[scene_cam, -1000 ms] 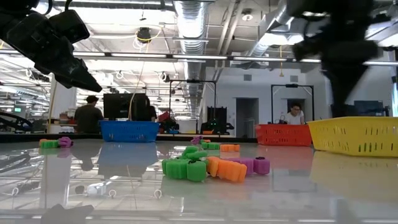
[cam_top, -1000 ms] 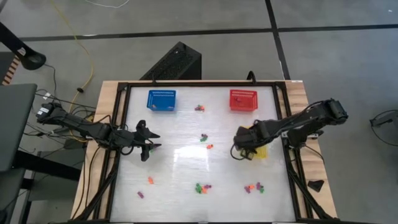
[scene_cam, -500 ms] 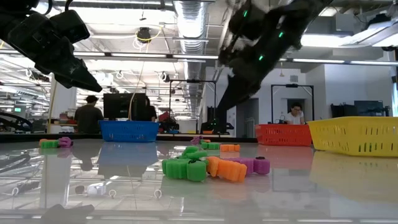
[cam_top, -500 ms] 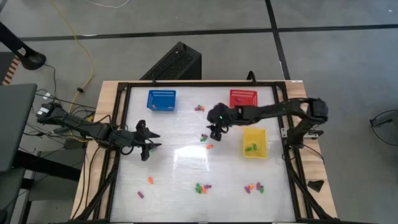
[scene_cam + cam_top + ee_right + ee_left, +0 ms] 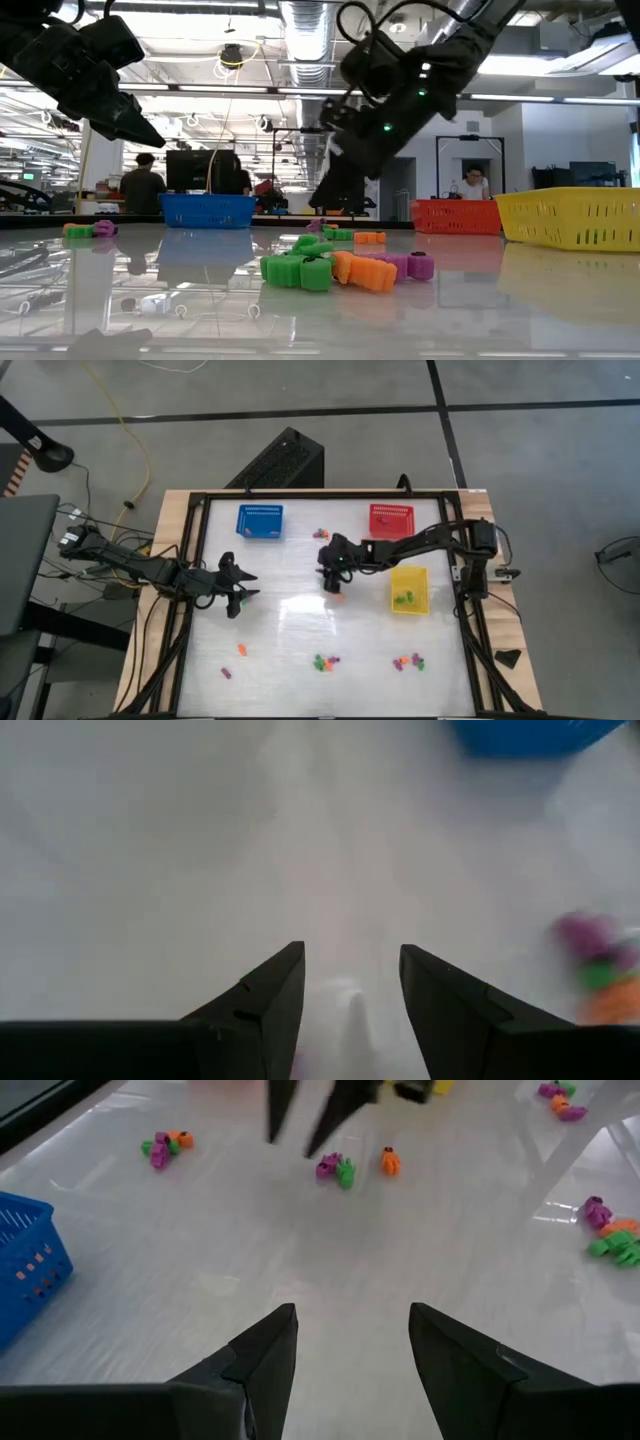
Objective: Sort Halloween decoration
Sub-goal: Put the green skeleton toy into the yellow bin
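- The trinkets lie scattered in small clusters across the table; they look light, small and stiff, likely to skid on the glossy top, so pinch one across its middle.
- Right gripper reaches to mid-table over a purple-green-orange cluster, fingers spread, nothing held.
- Left gripper waits at the left side, fingers apart.

No readable text

No words, labels, brands, numbers or signs can be made out in any of these views.
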